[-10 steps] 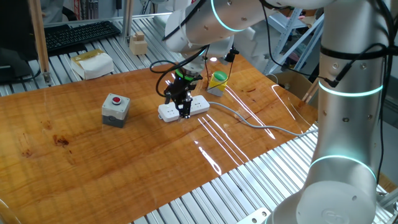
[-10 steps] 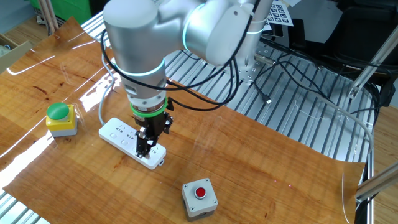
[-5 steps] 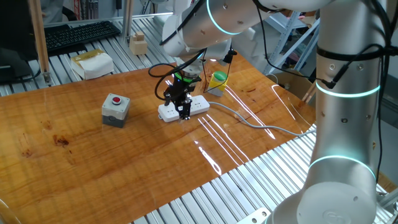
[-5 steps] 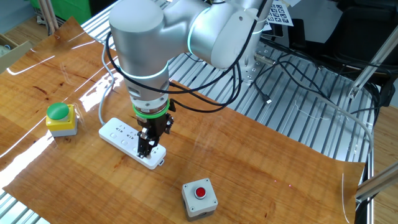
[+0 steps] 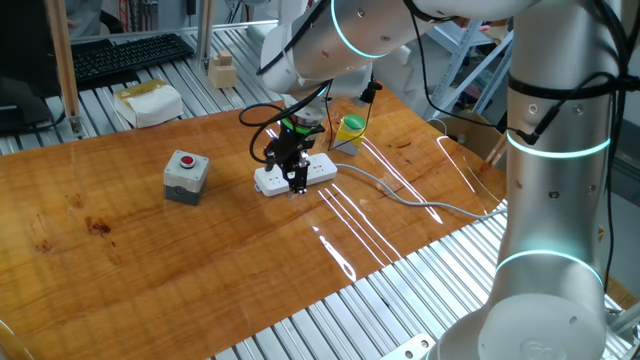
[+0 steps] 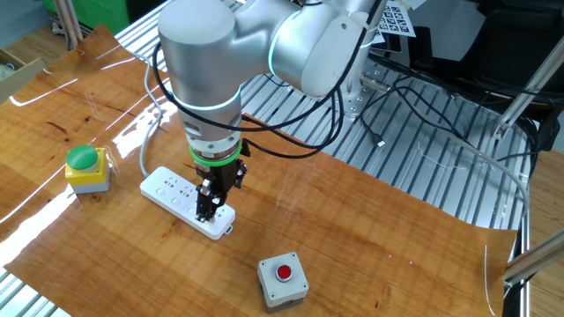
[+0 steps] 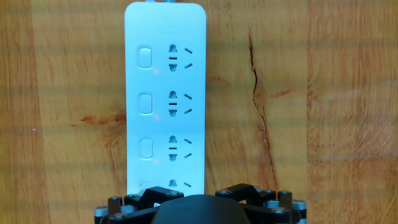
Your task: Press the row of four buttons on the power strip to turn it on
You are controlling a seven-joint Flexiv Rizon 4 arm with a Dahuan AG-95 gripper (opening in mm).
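The power strip [image 5: 320,168] is a long flat white bar lying on the wooden table, also seen as the power strip [image 6: 169,187] and the power strip [image 7: 165,93]. The row of four buttons [image 7: 146,102] runs down its left side in the hand view; three show fully, and the nearest one is mostly hidden by the hand's black body [image 7: 199,210]. My gripper [image 5: 297,182] points straight down over the strip's end away from the cable, with its tips at or just above the top face [image 6: 204,211]. No view shows the fingertips clearly enough to tell their gap.
A grey box with a red button [image 5: 186,172] stands left of the strip, apart from it [image 6: 282,280]. A yellow and green box [image 5: 349,132] sits beyond the strip's cable end. The grey-white cable [image 5: 400,195] trails toward the table's right edge.
The arm's upper links have shifted a little sideways. The gripper stays over the same end of the strip, at about the same height.
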